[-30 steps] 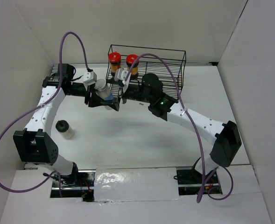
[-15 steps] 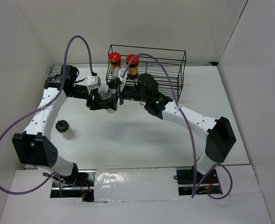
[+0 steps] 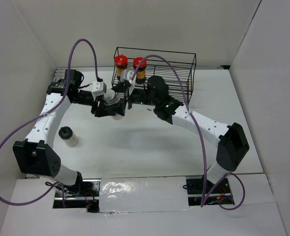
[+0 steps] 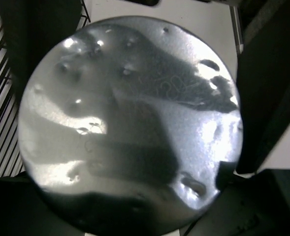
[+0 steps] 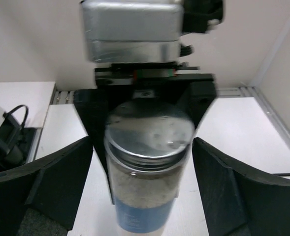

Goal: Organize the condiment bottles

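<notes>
My left gripper is shut on the white bottle with the bluish label and holds it above the table, in front of the wire basket. Its silver lid fills the left wrist view. My right gripper is open, with its black fingers wide apart on either side of that bottle and not touching it. Two brown jars with red lids stand in the basket's back left corner. The pale bottle with a black cap stands on the table at the left.
The black wire basket sits at the back of the white table, its right part holding nothing. White walls close in on the left, back and right. Purple cables loop above both arms.
My left gripper has kept the bottle lid-up and shifted it a little towards the right gripper. The right gripper has hardly moved.
</notes>
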`<action>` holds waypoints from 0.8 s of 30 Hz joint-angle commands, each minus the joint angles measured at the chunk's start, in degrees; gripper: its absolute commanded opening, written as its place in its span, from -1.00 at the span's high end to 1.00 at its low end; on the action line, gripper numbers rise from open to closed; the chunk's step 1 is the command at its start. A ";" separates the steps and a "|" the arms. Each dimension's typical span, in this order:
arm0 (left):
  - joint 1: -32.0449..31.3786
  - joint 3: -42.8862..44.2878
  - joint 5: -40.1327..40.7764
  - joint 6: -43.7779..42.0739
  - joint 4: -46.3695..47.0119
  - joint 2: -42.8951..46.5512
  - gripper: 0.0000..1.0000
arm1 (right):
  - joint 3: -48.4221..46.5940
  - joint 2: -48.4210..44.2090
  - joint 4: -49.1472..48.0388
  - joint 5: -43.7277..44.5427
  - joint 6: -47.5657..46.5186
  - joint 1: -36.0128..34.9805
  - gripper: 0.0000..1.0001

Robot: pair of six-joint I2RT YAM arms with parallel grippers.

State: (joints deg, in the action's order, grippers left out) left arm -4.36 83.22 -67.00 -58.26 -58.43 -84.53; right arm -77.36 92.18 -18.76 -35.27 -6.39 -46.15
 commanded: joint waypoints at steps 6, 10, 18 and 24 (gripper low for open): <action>-0.56 0.54 -4.98 -4.93 -1.33 2.18 1.00 | -1.74 -2.62 -7.16 -2.44 1.29 3.70 -0.82; -0.47 0.89 -5.15 -3.35 -0.45 2.35 1.00 | -2.88 -1.84 -4.98 -1.82 0.94 3.52 -0.76; -0.47 1.86 -5.33 -1.69 0.34 2.18 1.00 | -2.97 -0.86 -2.77 -1.65 1.12 3.00 -0.19; -0.47 2.21 -3.23 7.17 4.99 2.27 0.34 | -3.24 -1.30 -1.19 1.77 0.77 3.00 1.00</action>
State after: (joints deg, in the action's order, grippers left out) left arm -4.67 83.24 -67.16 -56.62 -56.51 -84.49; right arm -77.89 92.07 -19.59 -38.04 -4.93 -43.99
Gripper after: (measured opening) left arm 0.649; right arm 0.662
